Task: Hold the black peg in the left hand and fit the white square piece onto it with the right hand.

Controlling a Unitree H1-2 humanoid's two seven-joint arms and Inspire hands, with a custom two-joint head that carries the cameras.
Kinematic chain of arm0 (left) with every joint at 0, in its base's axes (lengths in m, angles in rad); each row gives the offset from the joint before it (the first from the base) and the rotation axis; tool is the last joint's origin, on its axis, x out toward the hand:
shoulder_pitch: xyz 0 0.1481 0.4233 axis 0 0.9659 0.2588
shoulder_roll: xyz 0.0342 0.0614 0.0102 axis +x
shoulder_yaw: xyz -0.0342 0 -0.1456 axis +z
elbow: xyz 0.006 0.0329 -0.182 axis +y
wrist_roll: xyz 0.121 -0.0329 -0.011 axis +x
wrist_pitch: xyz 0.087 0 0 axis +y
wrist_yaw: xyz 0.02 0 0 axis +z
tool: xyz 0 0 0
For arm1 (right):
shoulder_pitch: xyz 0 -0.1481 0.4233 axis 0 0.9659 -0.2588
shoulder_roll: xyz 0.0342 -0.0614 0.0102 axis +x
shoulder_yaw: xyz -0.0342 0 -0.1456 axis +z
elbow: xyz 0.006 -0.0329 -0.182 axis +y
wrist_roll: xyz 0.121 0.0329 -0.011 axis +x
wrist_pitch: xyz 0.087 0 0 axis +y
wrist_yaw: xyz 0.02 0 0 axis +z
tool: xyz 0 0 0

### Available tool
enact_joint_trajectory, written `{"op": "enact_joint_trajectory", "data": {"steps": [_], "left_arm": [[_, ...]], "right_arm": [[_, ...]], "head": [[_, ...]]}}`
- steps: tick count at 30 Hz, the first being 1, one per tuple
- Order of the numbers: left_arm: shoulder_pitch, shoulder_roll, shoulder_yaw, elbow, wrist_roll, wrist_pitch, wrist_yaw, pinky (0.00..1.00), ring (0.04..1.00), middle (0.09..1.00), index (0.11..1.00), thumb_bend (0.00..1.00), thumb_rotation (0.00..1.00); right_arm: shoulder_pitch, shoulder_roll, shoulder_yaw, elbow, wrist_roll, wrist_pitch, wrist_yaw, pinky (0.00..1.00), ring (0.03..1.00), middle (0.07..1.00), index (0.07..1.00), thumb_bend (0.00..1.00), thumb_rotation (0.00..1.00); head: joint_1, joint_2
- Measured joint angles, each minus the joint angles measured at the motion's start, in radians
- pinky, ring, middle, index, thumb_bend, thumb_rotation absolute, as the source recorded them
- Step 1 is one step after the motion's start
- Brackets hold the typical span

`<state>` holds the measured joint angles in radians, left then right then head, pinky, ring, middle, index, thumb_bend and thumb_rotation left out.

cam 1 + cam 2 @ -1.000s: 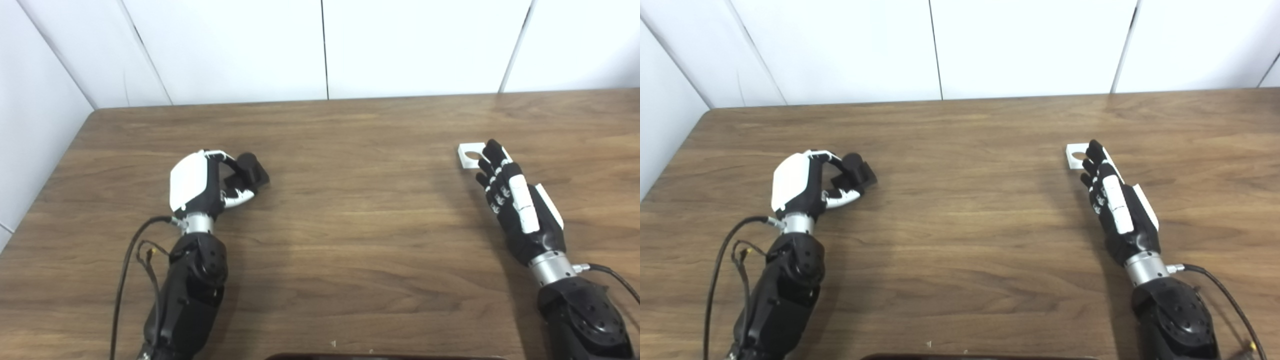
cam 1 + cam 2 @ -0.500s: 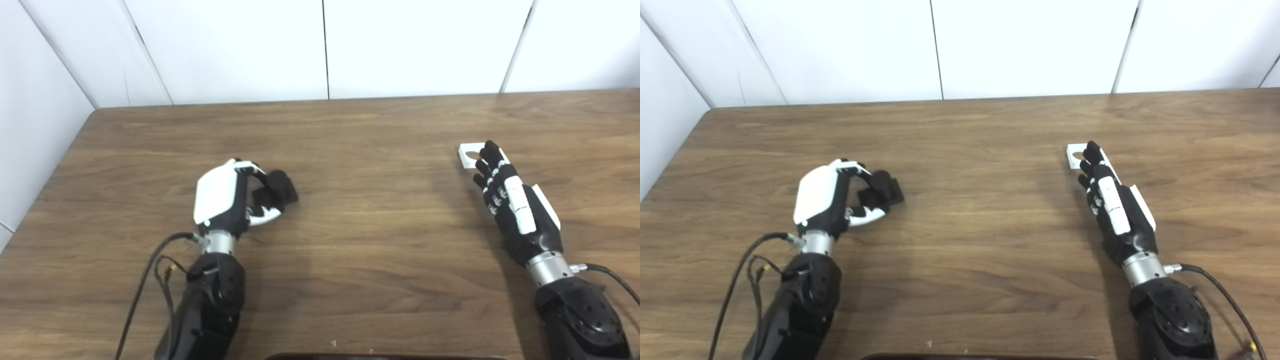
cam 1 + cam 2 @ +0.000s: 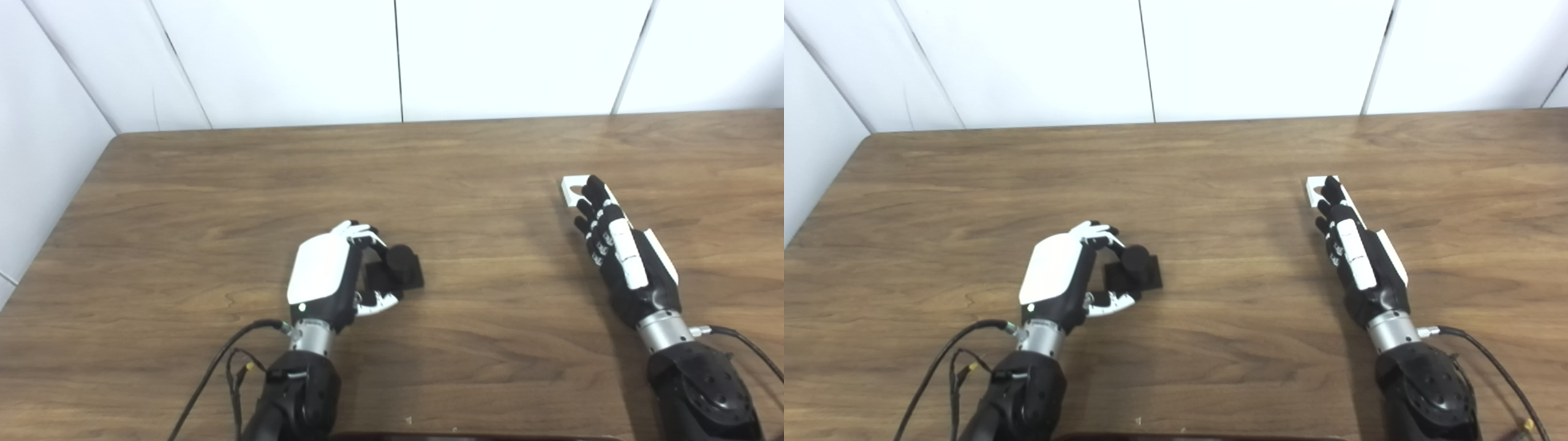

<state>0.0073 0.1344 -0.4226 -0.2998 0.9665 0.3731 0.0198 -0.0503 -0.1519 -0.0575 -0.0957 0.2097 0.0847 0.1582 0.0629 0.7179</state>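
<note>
Left robot hand [image 3: 334, 278], clamped on the black peg [image 3: 401, 269], has carried it from tabletop [image 3: 429, 159] left toward centre; right robot hand [image 3: 618, 251], fingers extended, still only hovers above the white square piece [image 3: 572, 188], flat at right, so pickup remains pending.

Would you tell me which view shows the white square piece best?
The left eye view: more of the white piece and its hole shows past the right hand. In the right eye view the fingers cover most of the hole.
</note>
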Motion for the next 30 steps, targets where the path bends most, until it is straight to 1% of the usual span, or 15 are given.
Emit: {"op": "enact_joint_trajectory", "data": {"steps": [3, 6, 8, 14, 19, 22, 24, 25, 28, 30], "left_arm": [[0.023, -0.025, -0.014, -0.011, 0.007, -0.003, -0.001, 0.74, 0.898, 0.803, 0.484, 0.52, 0.07], [0.052, -0.053, -0.028, -0.019, 0.013, -0.011, 0.004, 0.76, 0.908, 0.805, 0.484, 0.52, 0.07], [0.063, -0.064, -0.032, -0.02, 0.014, -0.018, 0.004, 0.79, 0.909, 0.804, 0.485, 0.52, 0.07], [0.081, -0.067, -0.055, -0.029, 0.028, -0.041, 0.0, 0.84, 0.893, 0.798, 0.485, 0.52, 0.08], [0.087, -0.066, -0.071, -0.032, 0.059, -0.044, 0.0, 0.83, 0.885, 0.795, 0.485, 0.52, 0.08], [0.087, -0.066, -0.071, -0.032, 0.061, -0.047, 0.0, 0.82, 0.882, 0.795, 0.485, 0.52, 0.08], [0.087, -0.066, -0.071, -0.032, 0.061, -0.048, 0.0, 0.81, 0.882, 0.796, 0.485, 0.52, 0.08], [0.087, -0.066, -0.071, -0.032, 0.061, -0.048, 0.0, 0.81, 0.883, 0.796, 0.485, 0.52, 0.08], [0.086, -0.066, -0.07, -0.032, 0.061, -0.048, 0.0, 0.82, 0.886, 0.798, 0.485, 0.52, 0.08], [0.085, -0.066, -0.069, -0.031, 0.061, -0.048, 0.0, 0.82, 0.885, 0.798, 0.485, 0.52, 0.08]], "right_arm": [[0.0, 0.0, -0.001, -0.003, 0.0, 0.007, 0.0, 1.0, 1.0, 1.0, 0.99, 0.57, 0.87], [0.001, 0.0, -0.001, -0.004, 0.001, 0.01, 0.0, 1.0, 1.0, 1.0, 0.991, 0.56, 0.87], [0.001, 0.0, -0.001, -0.005, 0.001, 0.011, 0.0, 1.0, 1.0, 1.0, 0.99, 0.56, 0.87], [0.001, 0.0, -0.001, -0.01, 0.0, 0.015, 0.0, 1.0, 1.0, 1.0, 0.991, 0.55, 0.88], [0.001, 0.0, -0.002, -0.016, 0.0, 0.018, 0.0, 1.0, 1.0, 1.0, 0.993, 0.56, 0.87], [0.001, 0.0, -0.002, -0.025, 0.001, 0.018, 0.0, 1.0, 1.0, 1.0, 0.995, 0.53, 0.85], [0.001, 0.0, -0.003, -0.026, 0.001, 0.018, 0.0, 0.95, 0.989, 0.993, 0.985, 0.53, 0.79], [0.001, 0.0, -0.006, -0.026, 0.001, 0.018, 0.0, 0.89, 0.958, 0.976, 0.962, 0.55, 0.71], [-0.001, 0.0, -0.023, -0.029, 0.003, 0.021, -0.006, 0.81, 0.906, 0.941, 0.917, 0.57, 0.59], [-0.008, -0.001, -0.036, -0.035, 0.003, 0.03, -0.014, 0.81, 0.895, 0.929, 0.903, 0.58, 0.55]], "head": [[-0.003, 0.002], [-0.006, 0.002], [-0.009, 0.003], [-0.021, 0.003], [-0.02, 0.003], [-0.02, 0.003], [-0.023, 0.005], [-0.022, 0.003], [-0.021, 0.006], [-0.02, 0.006]]}}
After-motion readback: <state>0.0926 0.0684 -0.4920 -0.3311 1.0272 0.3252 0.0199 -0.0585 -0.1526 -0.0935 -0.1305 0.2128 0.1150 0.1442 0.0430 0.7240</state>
